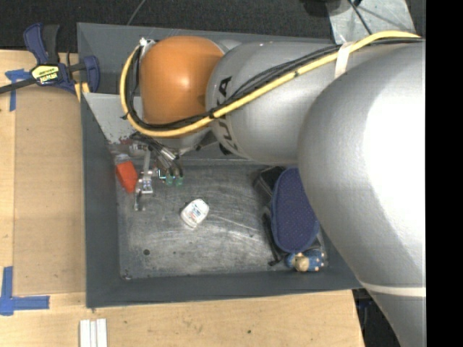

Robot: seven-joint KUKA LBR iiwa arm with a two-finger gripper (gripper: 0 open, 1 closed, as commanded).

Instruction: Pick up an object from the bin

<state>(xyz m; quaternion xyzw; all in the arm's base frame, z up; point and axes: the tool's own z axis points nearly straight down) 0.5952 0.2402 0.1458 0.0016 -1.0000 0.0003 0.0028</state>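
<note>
My gripper [145, 188] hangs under the orange cover, low over the bin's far left corner. A small orange-red block [126, 176] lies right beside it on its left, close to the left wall; whether the two touch I cannot tell. A small white roundish thing with a blue mark [194, 212] rests on the bin floor, a little to the gripper's right and nearer the front.
A dark blue oval pad [291, 210] leans at the bin's right side, partly under the arm. A small blue and gold thing [304, 262] lies at the front right corner. The arm covers the bin's far right part.
</note>
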